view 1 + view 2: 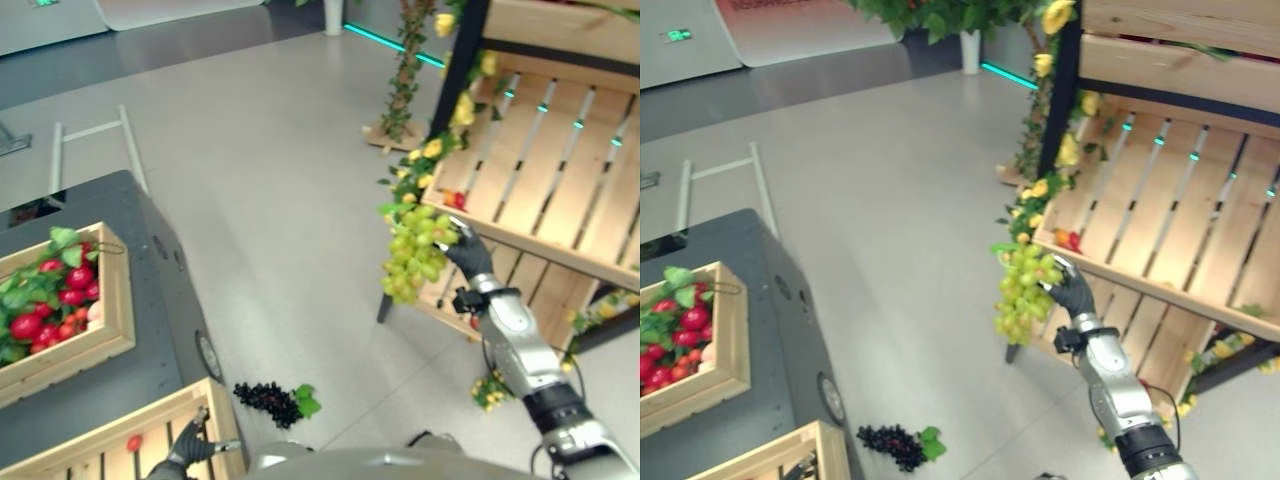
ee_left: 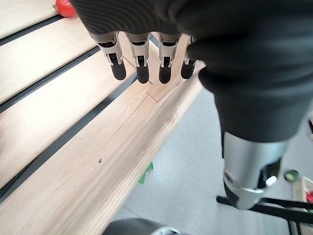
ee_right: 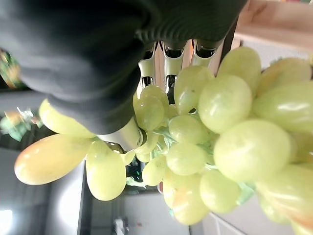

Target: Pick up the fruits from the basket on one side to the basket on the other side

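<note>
Up in the left eye view, the right hand (image 1: 468,255) is raised off the floor with its fingers curled round a bunch of green grapes (image 1: 415,250), which hangs in the air just in front of the lower slatted shelf (image 1: 560,190) of a wooden rack; a small red fruit (image 1: 458,200) lies at that shelf's near corner. Low on the left, a grey stand (image 1: 150,300) carries a wooden crate (image 1: 110,330) filled with red fruit and green leaves (image 1: 45,300), and nearer the robot sits a slatted crate (image 1: 120,435) with one red berry (image 1: 134,442) on its boards. The left hand (image 1: 190,443) rests at that crate's corner. A bunch of dark grapes (image 1: 268,398) lies on the floor beside the stand. Next, the right eye view shows the same green bunch held close by the shelf's front edge, apart from both crates. Then the left wrist view has the left hand's fingers (image 2: 142,68) straight and loosely spread over the pale slats (image 2: 73,147), holding nothing, the red berry at the far end. Lastly, the right wrist view looks through the green grapes, with fingers and thumb (image 3: 124,137) closed in among them.
</note>
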Controlling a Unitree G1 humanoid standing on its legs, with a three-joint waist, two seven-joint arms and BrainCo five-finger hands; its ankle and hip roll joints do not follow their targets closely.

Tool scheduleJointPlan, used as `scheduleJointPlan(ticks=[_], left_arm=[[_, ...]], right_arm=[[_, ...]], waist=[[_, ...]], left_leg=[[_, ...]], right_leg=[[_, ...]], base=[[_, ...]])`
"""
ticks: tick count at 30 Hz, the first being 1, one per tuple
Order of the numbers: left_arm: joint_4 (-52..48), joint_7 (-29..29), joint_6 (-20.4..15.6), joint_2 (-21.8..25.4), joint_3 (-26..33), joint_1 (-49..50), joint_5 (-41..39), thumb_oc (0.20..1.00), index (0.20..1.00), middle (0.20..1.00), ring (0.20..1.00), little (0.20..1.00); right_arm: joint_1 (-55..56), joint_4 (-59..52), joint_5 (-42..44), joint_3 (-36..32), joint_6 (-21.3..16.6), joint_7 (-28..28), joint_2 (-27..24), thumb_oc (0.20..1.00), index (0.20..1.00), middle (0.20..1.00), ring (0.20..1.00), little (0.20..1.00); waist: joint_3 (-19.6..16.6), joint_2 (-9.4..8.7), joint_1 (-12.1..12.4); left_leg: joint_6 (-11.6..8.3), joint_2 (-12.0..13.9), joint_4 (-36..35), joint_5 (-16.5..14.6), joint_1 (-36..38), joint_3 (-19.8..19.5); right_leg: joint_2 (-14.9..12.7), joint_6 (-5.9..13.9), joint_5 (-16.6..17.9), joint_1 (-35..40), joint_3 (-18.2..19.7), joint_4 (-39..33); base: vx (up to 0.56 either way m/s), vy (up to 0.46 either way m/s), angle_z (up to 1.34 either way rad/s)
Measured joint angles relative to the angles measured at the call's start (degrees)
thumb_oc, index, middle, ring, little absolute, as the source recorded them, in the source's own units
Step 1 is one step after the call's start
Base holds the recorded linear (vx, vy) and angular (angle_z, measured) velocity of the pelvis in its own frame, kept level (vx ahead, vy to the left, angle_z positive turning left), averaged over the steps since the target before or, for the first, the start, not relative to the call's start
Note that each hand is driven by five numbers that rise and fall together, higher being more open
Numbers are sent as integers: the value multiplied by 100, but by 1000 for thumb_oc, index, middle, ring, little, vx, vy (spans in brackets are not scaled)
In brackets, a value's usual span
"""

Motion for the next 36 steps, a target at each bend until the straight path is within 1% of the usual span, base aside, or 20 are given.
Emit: scheduleJointPlan(ticks=[1, 2, 3, 4, 6, 9, 11, 14, 19, 25, 28, 36], left_arm=[[33, 27, 24, -39, 83, -17, -14, 1000, 1000, 1000, 1000, 1000], [63, 80, 64, -37, 114, 11, -115, 1000, 1000, 1000, 1000, 1000], [69, 98, 71, -23, 146, 33, -118, 1000, 1000, 1000, 1000, 1000], [69, 100, 72, -15, 161, 40, -117, 1000, 1000, 1000, 1000, 1000], [91, 115, 71, -17, 169, 30, -118, 1000, 1000, 1000, 1000, 1000], [91, 118, 71, -16, 159, 17, -117, 1000, 1000, 1000, 1000, 1000], [99, 117, 72, -25, 122, 31, -115, 1000, 1000, 1000, 1000, 1000], [115, 119, 72, -28, 47, 39, -114, 1000, 1000, 1000, 1000, 1000], [131, 124, 61, -110, 32, 30, -110, 1000, 1000, 1000, 1000, 1000], [168, 125, 49, -128, -43, -9, -105, 1000, 1000, 1000, 1000, 1000], [197, 139, 52, -125, -96, -12, -105, 1000, 1000, 1000, 1000, 1000], [230, 176, 51, -115, -169, -59, -105, 1000, 1000, 1000, 1000, 1000]], right_arm=[[15, 3, 0, 0, 1, -21, -14, 200, 200, 200, 200, 200], [22, 1, 0, 1, 1, -36, -42, 200, 200, 200, 200, 200], [23, -3, 0, -21, 1, -53, -93, 200, 200, 200, 200, 200], [22, -11, 0, -33, 1, -73, -132, 200, 200, 200, 200, 200], [19, -12, 0, -103, 0, -139, -198, 200, 200, 200, 200, 200], [19, -12, 0, -167, 0, -202, -197, 200, 200, 200, 200, 200], [20, -13, 0, -208, 0, -221, -194, 200, 200, 200, 200, 200], [20, -23, 0, -217, -3, -244, -186, 200, 200, 200, 200, 200], [20, -28, -10, -217, -4, -272, -170, 200, 200, 200, 200, 200], [-66, -19, -68, -217, -12, -446, -160, 200, 200, 200, 200, 200], [-278, 79, -136, -210, -13, -547, -155, 200, 200, 200, 200, 200], [-1353, 662, -230, -197, -51, -896, -183, 200, 200, 200, 200, 200]], waist=[[-8, 20, 2], [-12, 26, 13], [-21, 40, 10], [-27, 41, 15], [-37, 34, 2], [-55, 25, -8], [-143, 23, -9], [-252, 15, -6], [-284, 20, 2], [-283, 20, 19], [-279, 23, 22], [-277, 22, 49]], left_leg=[[-24, 42, 14, 5, 1, -15], [-67, 77, 24, 4, 11, -168], [-150, 191, 33, 10, 12, -337], [-165, 175, 33, 2, 10, -384], [-213, 259, 33, 7, 1, -433], [-209, 268, 29, -6, -12, -430], [-211, 263, 26, -4, -53, -439], [-237, 240, 31, 21, -84, -459], [-201, 153, 11, 50, -77, -483], [-166, 105, 4, 57, -54, -524], [-159, 100, -20, 60, 6, -528], [-140, 87, -39, 80, 14, -535]], right_leg=[[108, -88, 14, 16, 0, -78], [318, -324, 82, 61, 25, -267], [444, -400, 107, 90, 37, -396], [492, -417, 120, 93, 50, -445], [550, -430, 133, 101, 42, -494], [558, -429, 134, 87, 42, -492], [551, -423, 140, 61, 41, -492], [540, -435, 160, 38, 41, -498], [488, -507, 236, 72, 37, -528], [412, -480, 269, 128, 16, -533], [408, -475, 271, 174, 12, -532], [387, -465, 278, 178, 3, -525]], base=[[-16, -164, -25], [-15, -171, -32], [-15, -172, -33], [-24, -124, -25], [-31, -116, -9], [-10, -63, -2], [-17, -25, 2], [-7, 4, 3], [2, 24, 5], [9, 22, 3], [0, 0, 0], [0, 0, 0]])
